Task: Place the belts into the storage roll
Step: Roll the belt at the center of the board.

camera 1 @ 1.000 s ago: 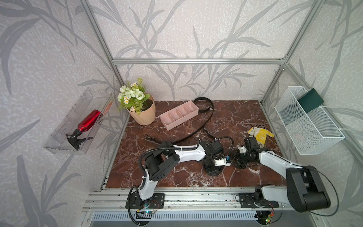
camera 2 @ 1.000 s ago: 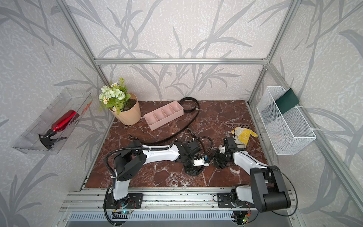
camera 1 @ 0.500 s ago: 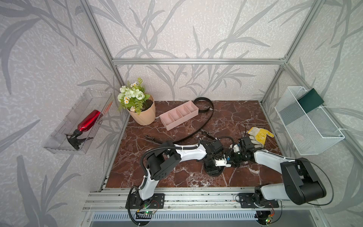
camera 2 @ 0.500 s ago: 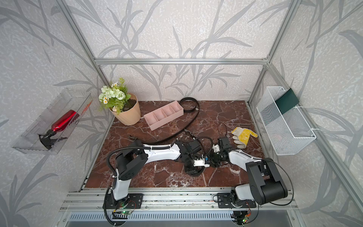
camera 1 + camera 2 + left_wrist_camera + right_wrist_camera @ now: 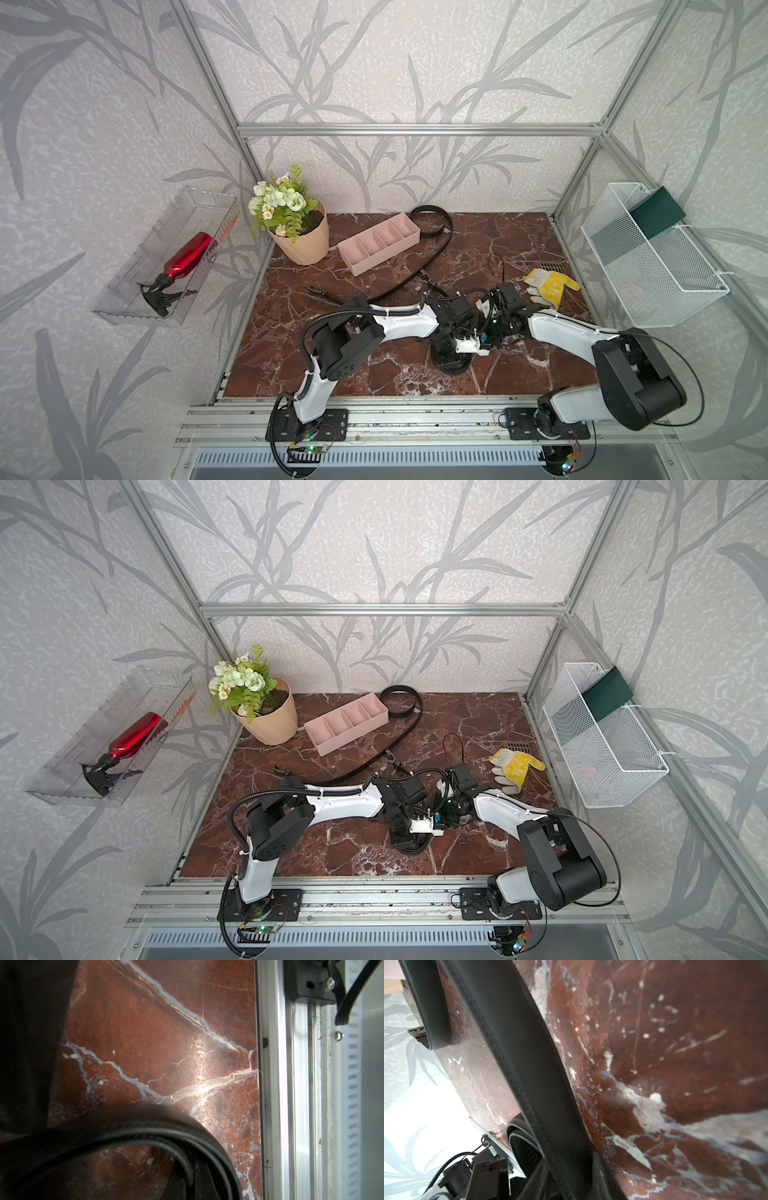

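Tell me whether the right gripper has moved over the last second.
Yes. The right gripper has shifted away from the yellow glove, toward the left gripper.

Both arms (image 5: 407,324) have white shells, black joints, black corrugated cables and small green base lights.

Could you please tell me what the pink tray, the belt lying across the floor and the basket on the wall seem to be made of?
The pink tray looks like moulded plastic: matt, one even colour, thin stiff dividers. The belt seems to be black leather or an imitation: it bends in a loop and shows stitching along its edges in the right wrist view. The basket looks like white-coated wire mesh: one can see through its fine grid.
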You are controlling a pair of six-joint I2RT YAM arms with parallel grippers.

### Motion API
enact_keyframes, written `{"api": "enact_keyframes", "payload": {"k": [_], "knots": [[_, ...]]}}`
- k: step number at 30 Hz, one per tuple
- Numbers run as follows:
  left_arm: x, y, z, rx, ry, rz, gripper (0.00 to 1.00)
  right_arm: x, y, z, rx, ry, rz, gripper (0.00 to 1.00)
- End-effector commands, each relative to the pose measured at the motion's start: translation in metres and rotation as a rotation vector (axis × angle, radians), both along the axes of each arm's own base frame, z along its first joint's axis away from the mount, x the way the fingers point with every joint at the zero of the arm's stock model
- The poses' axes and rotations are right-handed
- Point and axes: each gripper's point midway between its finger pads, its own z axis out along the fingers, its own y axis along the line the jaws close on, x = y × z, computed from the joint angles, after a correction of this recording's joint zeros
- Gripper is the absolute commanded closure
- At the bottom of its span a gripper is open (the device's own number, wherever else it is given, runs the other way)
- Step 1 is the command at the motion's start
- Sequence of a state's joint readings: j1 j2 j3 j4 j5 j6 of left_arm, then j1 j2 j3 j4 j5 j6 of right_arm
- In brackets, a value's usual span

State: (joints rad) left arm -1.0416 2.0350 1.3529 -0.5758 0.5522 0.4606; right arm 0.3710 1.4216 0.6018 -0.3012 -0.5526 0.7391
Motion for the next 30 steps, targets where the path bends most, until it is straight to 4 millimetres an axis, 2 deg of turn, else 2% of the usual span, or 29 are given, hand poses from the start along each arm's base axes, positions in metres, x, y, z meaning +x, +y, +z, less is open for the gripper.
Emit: {"api": "enact_keyframes", "payload": {"k": [1,4,11,15,19,25,30], "knots": [[0.003,0.002,0.001,0.0,0.003,0.026,0.96,-0.047,-0.034,-0.047,-0.243,0.156,0.041,0.69],[0.01,0.002,0.008,-0.018,0.0,0.043,0.96,-0.053,-0.034,-0.052,-0.258,0.167,0.057,0.7],[0.014,0.008,0.003,-0.002,-0.001,0.054,0.96,-0.064,-0.042,-0.053,-0.331,0.175,0.107,0.7],[0.017,0.011,-0.001,0.007,-0.009,0.071,0.96,-0.07,-0.047,-0.051,-0.358,0.177,0.119,0.63],[0.02,0.014,-0.002,0.012,-0.009,0.093,0.96,-0.074,-0.049,-0.053,-0.361,0.183,0.107,0.62],[0.025,0.016,0.0,-0.004,-0.015,0.118,0.96,-0.079,-0.051,-0.057,-0.362,0.193,0.099,0.71],[0.023,0.021,-0.004,0.009,-0.005,0.107,0.95,-0.075,-0.034,-0.045,-0.241,0.134,0.087,0.57]]}}
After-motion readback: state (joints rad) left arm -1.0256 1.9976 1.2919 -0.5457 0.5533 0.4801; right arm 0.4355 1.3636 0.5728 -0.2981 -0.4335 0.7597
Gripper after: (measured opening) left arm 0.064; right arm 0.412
